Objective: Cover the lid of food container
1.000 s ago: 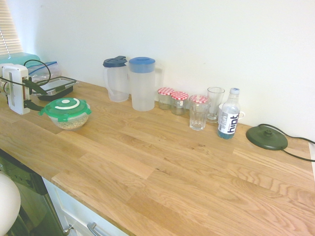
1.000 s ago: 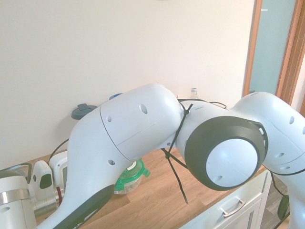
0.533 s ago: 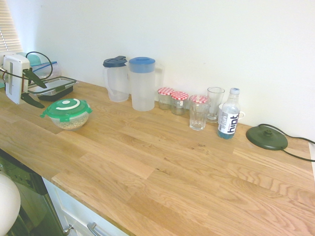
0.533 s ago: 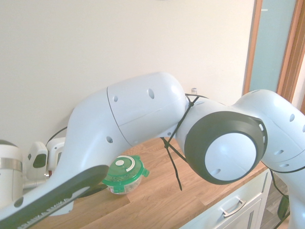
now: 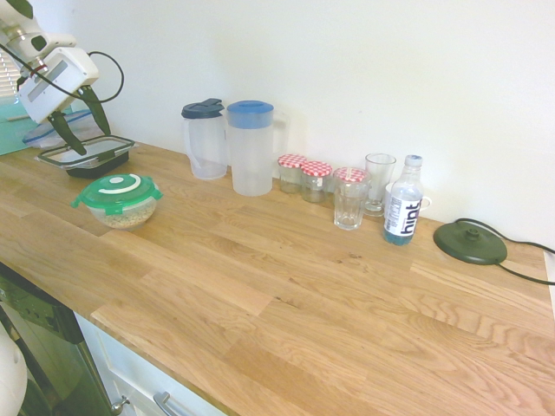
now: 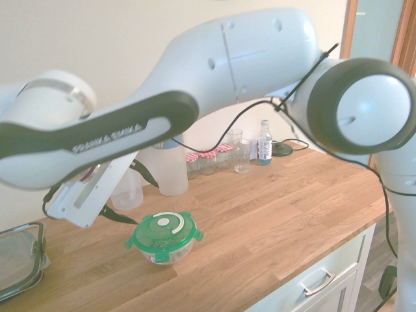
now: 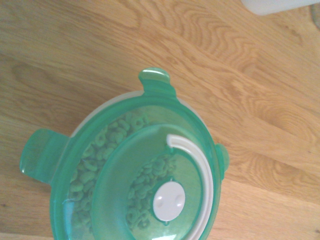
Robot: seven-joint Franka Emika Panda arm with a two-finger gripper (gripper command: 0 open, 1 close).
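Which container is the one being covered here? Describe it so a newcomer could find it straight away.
On the long wooden countertop, look near the end away from the water bottle, in front of the rectangular black-rimmed container. There sits a small round translucent bowl of cereal rings, the only one wearing a round green lid with clip tabs.

White glossy arm (image 6: 247, 58), rounded link shells with small round screw recesses. Dark grey band along one link, grey lettering on it, reading FRANKA EMIKA. Big joint cap (image 6: 361, 107) is dark grey with a white disc centre. Black cable runs along the links. Hand (image 5: 76, 117): boxy white body, two dark fingers (image 5: 95, 108).
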